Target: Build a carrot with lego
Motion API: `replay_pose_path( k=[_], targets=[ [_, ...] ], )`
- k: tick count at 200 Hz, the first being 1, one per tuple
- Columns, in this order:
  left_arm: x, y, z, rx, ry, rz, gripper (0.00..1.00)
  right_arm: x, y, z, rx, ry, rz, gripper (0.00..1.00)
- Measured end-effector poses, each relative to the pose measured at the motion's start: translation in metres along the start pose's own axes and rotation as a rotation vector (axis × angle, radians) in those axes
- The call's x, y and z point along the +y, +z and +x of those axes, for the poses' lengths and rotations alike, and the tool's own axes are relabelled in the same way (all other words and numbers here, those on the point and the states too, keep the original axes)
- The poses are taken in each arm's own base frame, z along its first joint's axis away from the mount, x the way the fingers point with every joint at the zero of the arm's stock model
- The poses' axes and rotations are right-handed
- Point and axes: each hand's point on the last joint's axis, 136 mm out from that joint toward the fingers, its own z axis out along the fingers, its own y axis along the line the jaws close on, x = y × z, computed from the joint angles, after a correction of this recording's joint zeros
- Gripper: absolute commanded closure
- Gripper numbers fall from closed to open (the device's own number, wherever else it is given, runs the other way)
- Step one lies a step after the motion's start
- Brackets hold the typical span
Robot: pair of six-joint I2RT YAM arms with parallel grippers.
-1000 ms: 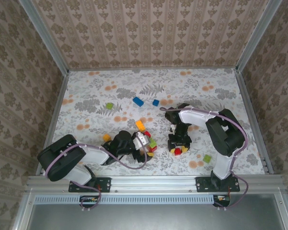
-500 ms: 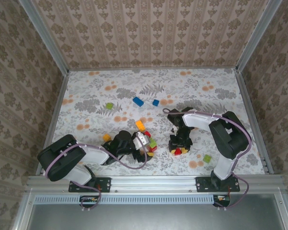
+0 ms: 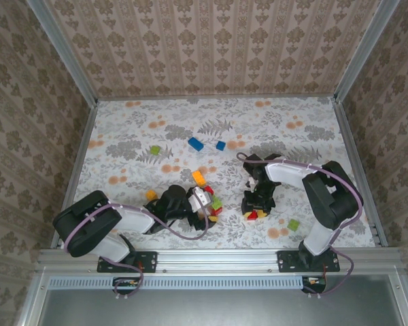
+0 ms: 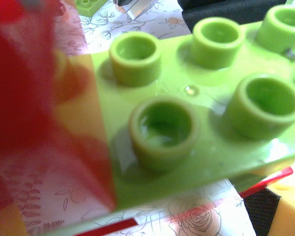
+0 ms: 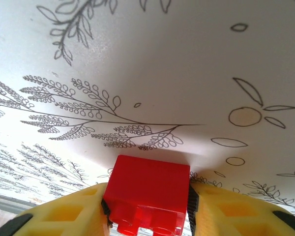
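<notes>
Tabletop [image 3: 292,115]: right gripper [image 3: 255,213] apparently slightly rightward

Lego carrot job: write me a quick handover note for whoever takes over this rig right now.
Right gripper: shut on a red brick, close over the table.
Left gripper: beside a red-green-yellow cluster, grip unclear.
Loose: blue bricks, orange brick, green brick.
Done: little, judging by the scattered bricks.
Left: probably stack orange bricks, cap with green.

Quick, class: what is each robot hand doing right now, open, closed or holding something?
Left hand: cannot be told; a green brick sits right before it.
Right hand: closed on a red brick.
</notes>
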Motion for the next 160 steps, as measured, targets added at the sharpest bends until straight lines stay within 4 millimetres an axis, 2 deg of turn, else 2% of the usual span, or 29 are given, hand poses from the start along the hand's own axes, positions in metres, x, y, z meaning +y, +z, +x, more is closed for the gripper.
replay_pose_path(
  k=[67,94,134,160],
  targets=[
    [-0.001,-0.002,0.000,0.005,-0.002,0.001,0.01,0.001,-0.002,0.001,-0.040,-0.021,-0.023,0.66],
    [0.000,-0.008,-0.014,-0.037,0.011,-0.004,0.00,-0.001,-0.002,0.004,-0.054,-0.026,-0.030,0.66],
    [-0.003,-0.010,-0.019,-0.053,0.016,0.013,0.00,-0.003,-0.001,0.008,-0.063,-0.030,-0.035,0.66],
    [-0.005,-0.016,-0.032,-0.095,0.030,0.017,0.00,-0.003,-0.001,0.008,-0.069,-0.033,-0.039,0.66]
  ],
)
